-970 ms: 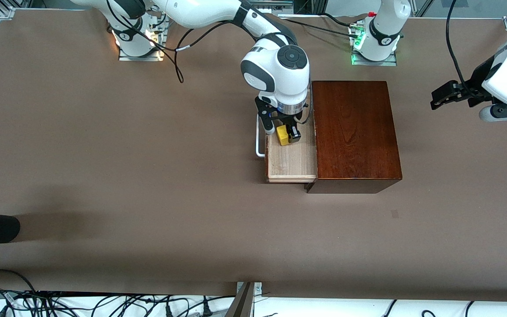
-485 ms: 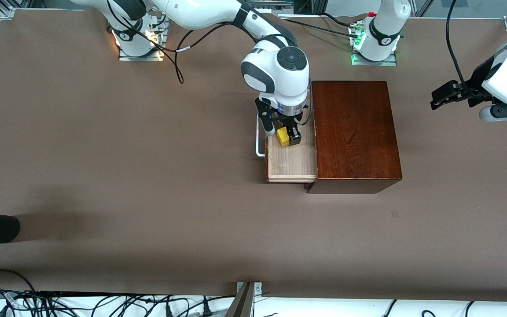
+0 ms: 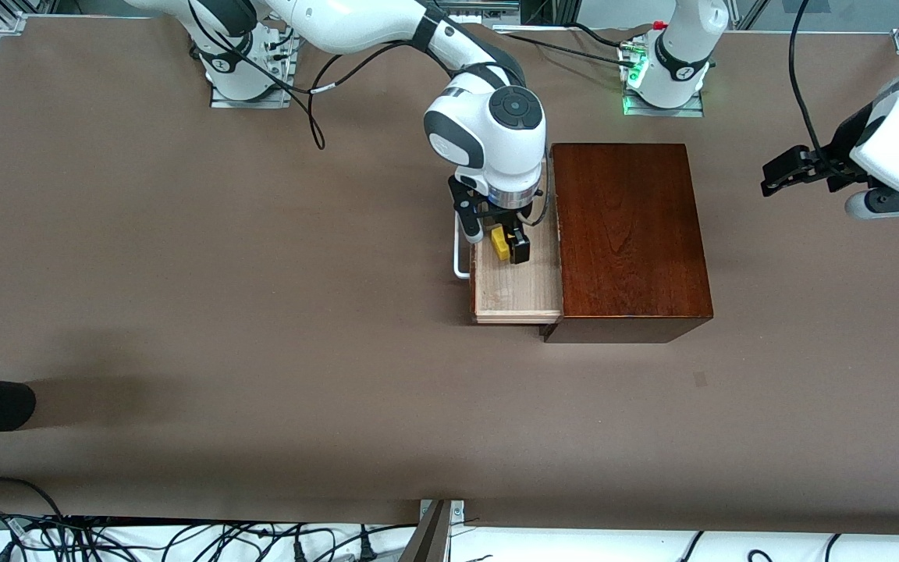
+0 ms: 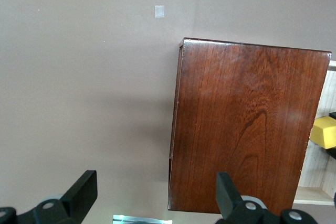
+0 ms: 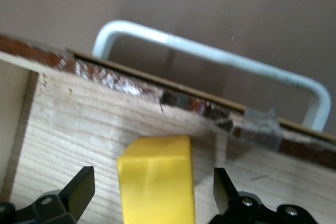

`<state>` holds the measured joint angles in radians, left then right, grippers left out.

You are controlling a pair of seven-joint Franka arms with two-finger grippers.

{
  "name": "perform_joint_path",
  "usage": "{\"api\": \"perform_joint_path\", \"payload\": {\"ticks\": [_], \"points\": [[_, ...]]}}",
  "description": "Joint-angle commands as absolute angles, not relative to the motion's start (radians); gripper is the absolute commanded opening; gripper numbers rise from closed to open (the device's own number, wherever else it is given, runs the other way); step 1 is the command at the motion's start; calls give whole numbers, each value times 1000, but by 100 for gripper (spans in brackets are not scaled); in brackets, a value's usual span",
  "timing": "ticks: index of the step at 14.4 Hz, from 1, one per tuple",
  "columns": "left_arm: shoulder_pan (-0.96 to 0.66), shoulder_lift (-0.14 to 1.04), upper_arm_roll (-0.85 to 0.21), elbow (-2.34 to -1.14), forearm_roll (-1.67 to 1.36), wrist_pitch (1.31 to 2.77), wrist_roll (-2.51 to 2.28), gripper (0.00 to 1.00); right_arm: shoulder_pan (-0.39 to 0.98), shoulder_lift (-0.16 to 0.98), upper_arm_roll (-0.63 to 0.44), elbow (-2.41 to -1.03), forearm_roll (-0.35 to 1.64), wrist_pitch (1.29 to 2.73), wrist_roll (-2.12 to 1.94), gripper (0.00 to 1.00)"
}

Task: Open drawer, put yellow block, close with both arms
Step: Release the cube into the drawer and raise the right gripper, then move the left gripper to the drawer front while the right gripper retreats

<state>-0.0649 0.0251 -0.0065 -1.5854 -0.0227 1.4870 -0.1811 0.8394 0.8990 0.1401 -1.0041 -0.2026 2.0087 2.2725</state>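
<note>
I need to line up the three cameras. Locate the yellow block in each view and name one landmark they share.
Front view: the yellow block sits in the open drawer, under the right gripper.
Left wrist view: it shows at the picture's edge, beside the wooden box.
Right wrist view: it fills the lower middle, between the open fingers.
Shared landmark: the drawer's pale wood floor, seen in all three.
</note>
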Motion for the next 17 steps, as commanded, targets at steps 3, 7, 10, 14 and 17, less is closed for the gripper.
{"api": "perform_joint_path", "payload": {"ticks": [3, 7, 10, 14, 17], "points": [[-63, 46, -18, -1551, 0, 1477, -155, 100, 822, 816, 176, -900, -207, 1816, 2195, 100], [-58, 43, -18, -1552, -9, 1468, -146, 100, 792, 688, 178, -905, -169, 1688, 1963, 100], [-80, 41, -43, -1539, -12, 1459, -187, 100, 775, 548, 123, -1032, -160, 1605, 1639, 100], [-89, 60, -158, -1479, -21, 1401, -349, 100, 756, 373, -12, -1245, -156, 1612, 1228, 100], [-95, 69, -260, -1479, -29, 1402, -507, 100, 756, 353, -134, -1273, -111, 1608, 978, 100]]}}
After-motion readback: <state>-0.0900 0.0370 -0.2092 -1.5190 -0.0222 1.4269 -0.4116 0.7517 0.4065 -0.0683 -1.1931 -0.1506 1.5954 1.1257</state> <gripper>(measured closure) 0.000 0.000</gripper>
